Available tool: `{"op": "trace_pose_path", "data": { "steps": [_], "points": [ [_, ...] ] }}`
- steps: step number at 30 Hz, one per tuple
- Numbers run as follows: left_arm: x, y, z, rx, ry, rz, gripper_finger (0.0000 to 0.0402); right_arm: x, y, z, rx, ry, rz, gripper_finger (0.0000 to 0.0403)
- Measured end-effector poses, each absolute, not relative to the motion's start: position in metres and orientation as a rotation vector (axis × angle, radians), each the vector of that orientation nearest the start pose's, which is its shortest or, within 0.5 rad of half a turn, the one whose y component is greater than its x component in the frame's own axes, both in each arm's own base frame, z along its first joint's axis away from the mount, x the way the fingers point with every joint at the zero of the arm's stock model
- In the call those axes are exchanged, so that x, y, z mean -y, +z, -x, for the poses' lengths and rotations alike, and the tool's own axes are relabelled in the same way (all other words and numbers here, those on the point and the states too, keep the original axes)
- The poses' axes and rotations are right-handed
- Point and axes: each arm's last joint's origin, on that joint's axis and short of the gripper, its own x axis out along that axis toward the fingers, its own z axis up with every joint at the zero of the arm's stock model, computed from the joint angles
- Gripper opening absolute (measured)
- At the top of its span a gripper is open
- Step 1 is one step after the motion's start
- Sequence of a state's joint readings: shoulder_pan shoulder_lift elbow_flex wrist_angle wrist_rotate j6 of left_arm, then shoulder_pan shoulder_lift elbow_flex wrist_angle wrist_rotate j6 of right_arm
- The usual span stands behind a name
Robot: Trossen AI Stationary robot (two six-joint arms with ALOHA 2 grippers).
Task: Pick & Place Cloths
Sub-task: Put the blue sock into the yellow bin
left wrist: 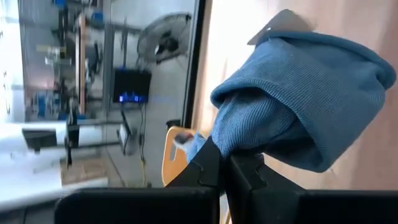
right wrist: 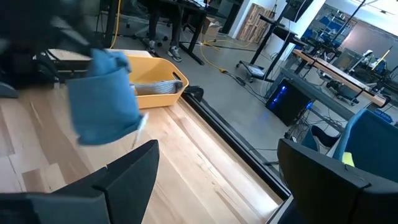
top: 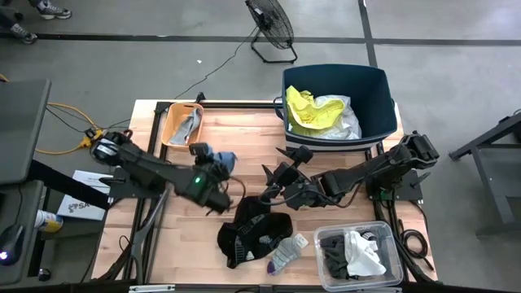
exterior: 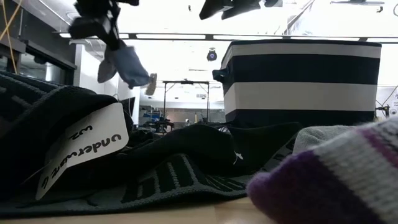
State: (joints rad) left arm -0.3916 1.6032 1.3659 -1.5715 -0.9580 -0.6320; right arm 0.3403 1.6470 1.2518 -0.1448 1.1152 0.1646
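My left gripper [top: 213, 159] is shut on a blue-grey cloth [left wrist: 305, 93] held above the table's middle left; in the low view the cloth [exterior: 124, 62] hangs in the air. My right gripper [top: 278, 175] stands open near the table's centre, with nothing between its fingers [right wrist: 124, 180]. Black cloths [top: 252, 228] lie heaped on the near middle of the table, one with a white label [exterior: 87, 149]. A grey sock with a purple end [top: 285, 254] lies against the heap. The navy tub [top: 383, 98] holds neon yellow and white cloths [top: 321, 114]. My left gripper pinches a bunched part of the blue-grey cloth [left wrist: 233, 140] between its two shut fingers [left wrist: 208, 168]. How many layers it has cannot be told. The cloth is lifted clear of the table and sags in a loose bundle beyond and below the fingertips.
An orange tray [top: 172, 134] with a grey cloth stands at the far left of the table. A clear bin [top: 326, 273] with white and dark cloths sits at the near right. Bare wood lies between the tray and the tub. A fan [top: 273, 28] stands on the floor beyond.
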Motion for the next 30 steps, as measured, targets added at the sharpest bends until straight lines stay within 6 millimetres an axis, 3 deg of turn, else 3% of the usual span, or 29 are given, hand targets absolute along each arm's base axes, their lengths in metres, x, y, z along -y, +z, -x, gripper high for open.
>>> {"op": "trace_pose_path", "data": {
  "steps": [14, 25, 30],
  "points": [
    [-0.021, 0.286, -0.261, -1.329, 1.088, -0.43, 0.0, -0.095, 0.286, -0.346, -0.355, -0.789, 0.223, 0.032],
    [-0.084, 0.283, -0.247, -1.507, 1.183, -0.202, 0.0, -0.095, 0.286, -0.346, -0.348, -0.794, 0.207, 0.032],
    [-0.118, 0.282, -0.232, -1.547, 1.279, 0.003, 0.0, -0.095, 0.285, -0.345, -0.349, -0.795, 0.188, 0.032]
  ]
}}
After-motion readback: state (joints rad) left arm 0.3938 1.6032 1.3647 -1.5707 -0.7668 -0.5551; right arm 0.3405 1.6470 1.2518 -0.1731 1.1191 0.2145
